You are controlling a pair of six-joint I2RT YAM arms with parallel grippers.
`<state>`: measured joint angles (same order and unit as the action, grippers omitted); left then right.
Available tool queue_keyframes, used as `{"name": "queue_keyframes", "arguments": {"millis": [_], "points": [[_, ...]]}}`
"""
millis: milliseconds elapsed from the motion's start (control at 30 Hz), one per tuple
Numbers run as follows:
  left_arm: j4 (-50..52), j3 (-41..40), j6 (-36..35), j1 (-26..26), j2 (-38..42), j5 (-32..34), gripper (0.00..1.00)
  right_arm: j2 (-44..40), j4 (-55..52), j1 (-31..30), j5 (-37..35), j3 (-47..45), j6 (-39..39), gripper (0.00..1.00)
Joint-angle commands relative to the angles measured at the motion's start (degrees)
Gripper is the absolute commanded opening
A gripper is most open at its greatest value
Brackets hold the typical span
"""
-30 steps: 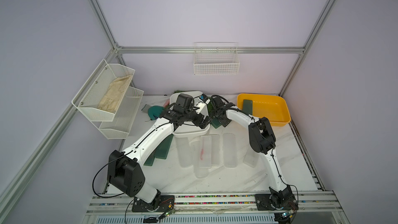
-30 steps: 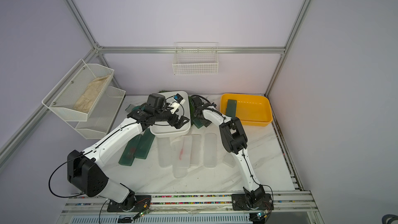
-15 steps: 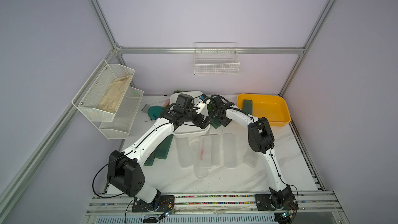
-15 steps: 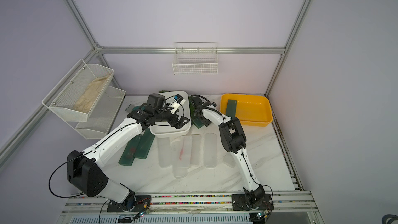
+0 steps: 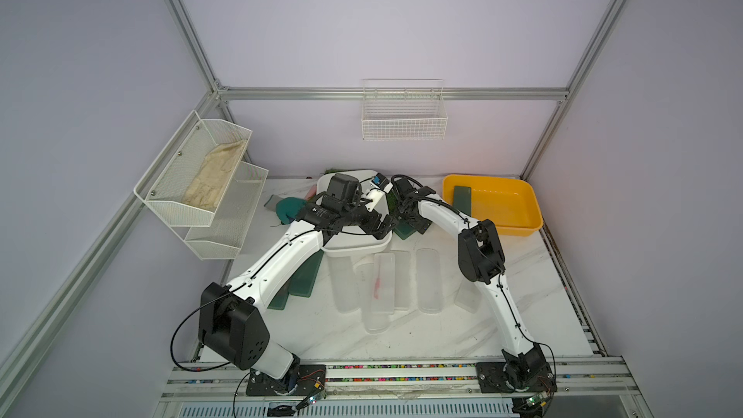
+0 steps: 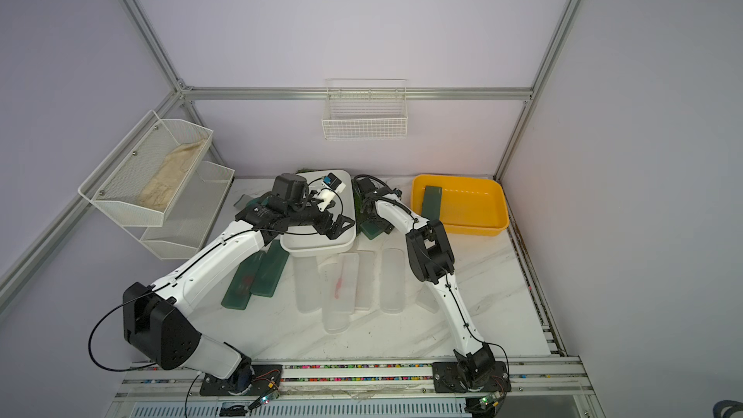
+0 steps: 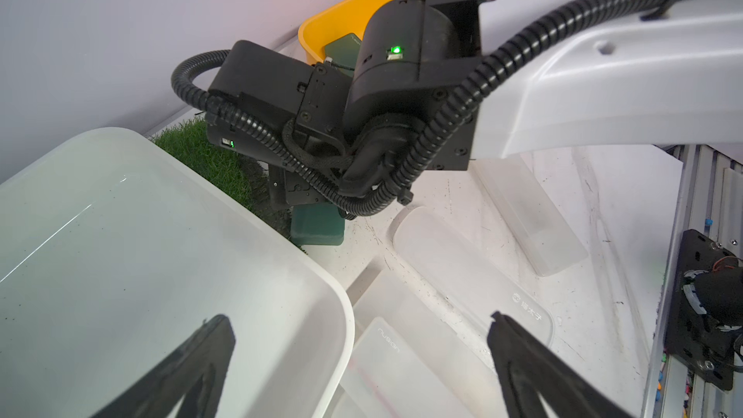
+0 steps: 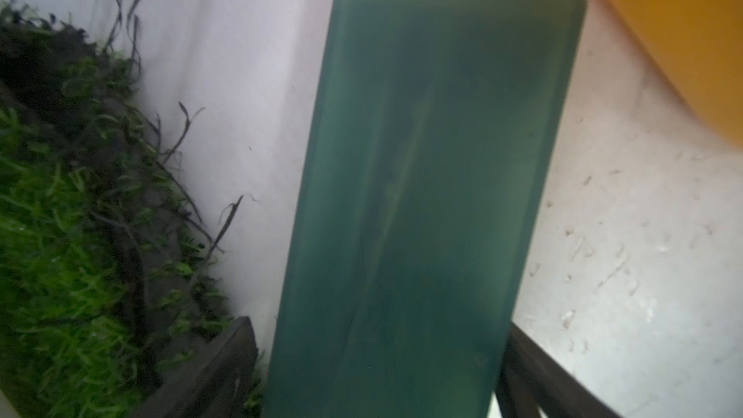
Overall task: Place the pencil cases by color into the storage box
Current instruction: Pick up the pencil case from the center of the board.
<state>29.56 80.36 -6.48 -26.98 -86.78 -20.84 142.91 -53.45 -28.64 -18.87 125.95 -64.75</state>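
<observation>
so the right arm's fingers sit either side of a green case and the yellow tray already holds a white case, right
The yellow tray holds a dark green case, not a white one; both top views show it. The right arm's fingers do sit either side of a green case, as the right wrist view shows.

Two eyes overhead, one per wrist
Both top views show you the whole table [image 5: 442,335] from high at the front, well back; your left wrist view sits close over the white tub [image 7: 120,255], facing the right arm [image 7: 603,86] and yellow tray [image 7: 341,22]; your right wrist view looks very near along a green case [image 8: 434,195]; tray and grass mat [image 8: 60,255] show in both wrist views.
</observation>
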Motion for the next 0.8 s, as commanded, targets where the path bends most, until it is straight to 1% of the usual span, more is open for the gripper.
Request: {"name": "queue_keyframes", "arguments": {"millis": [0,67,233,267,467,533,767], "points": [[-2.17,-1.41,1.07,0.63,2.83,-1.3,1.0,2.21,-4.23,0.32,0.04,0.0,3.02,0.88],[-2.29,-1.69,1.34,0.62,2.85,-1.39,1.0,1.96,-4.38,0.26,0.33,-0.37,4.5,0.82],[-2.25,-2.08,1.63,0.62,3.57,-1.49,1.0,-1.1,-0.72,0.28,0.72,-5.28,11.23,0.74],[-2.28,-2.13,1.65,0.62,3.73,-1.53,1.0,-1.54,-0.84,0.34,0.51,-5.69,12.08,0.74],[-2.23,-2.82,2.83,0.71,4.08,-1.88,1.0,-4.53,5.41,0.41,2.27,-9.24,23.28,0.72],[-2.23,-3.11,3.59,0.7,3.86,-1.82,1.0,-6.07,8.69,0.43,3.43,-10.66,27.87,0.69],[-2.15,-4.15,6.51,0.75,3.37,-0.58,1.0,-12.0,16.01,0.69,4.65,-13.47,39.26,0.69]]}}
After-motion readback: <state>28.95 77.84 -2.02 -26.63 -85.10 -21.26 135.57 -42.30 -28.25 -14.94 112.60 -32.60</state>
